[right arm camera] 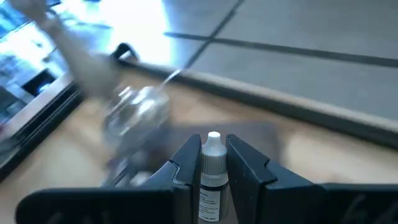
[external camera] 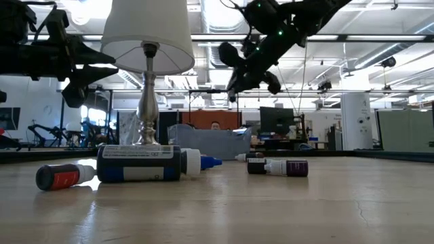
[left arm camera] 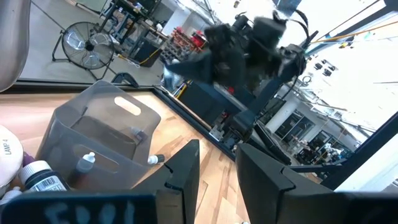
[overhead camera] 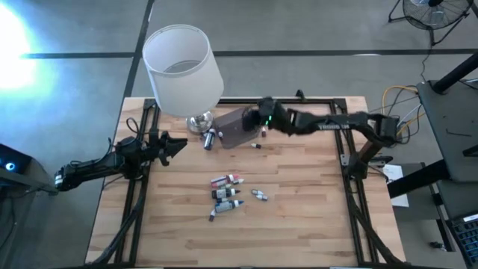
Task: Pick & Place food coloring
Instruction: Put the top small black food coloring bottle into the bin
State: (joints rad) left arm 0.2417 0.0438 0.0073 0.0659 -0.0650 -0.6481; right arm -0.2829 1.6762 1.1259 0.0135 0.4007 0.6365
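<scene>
**Right arm carries a bottle toward the box**

We find the right gripper (right arm camera: 212, 177) clamped on one small whitish bottle (right arm camera: 211, 171), cap up, held between its fingers above the far middle of the table (overhead camera: 314, 224), over or just beside the grey box (overhead camera: 237, 127). We judge the upright hold suits a drop into the box. The remaining bottles (overhead camera: 226, 193) lie scattered near the table's middle and right beside the box. The left gripper (overhead camera: 176, 144) waits at the left edge, fingers slightly parted and holding nothing. The lamp (overhead camera: 183, 71) stands just left of the box and could crowd the approach.
</scene>
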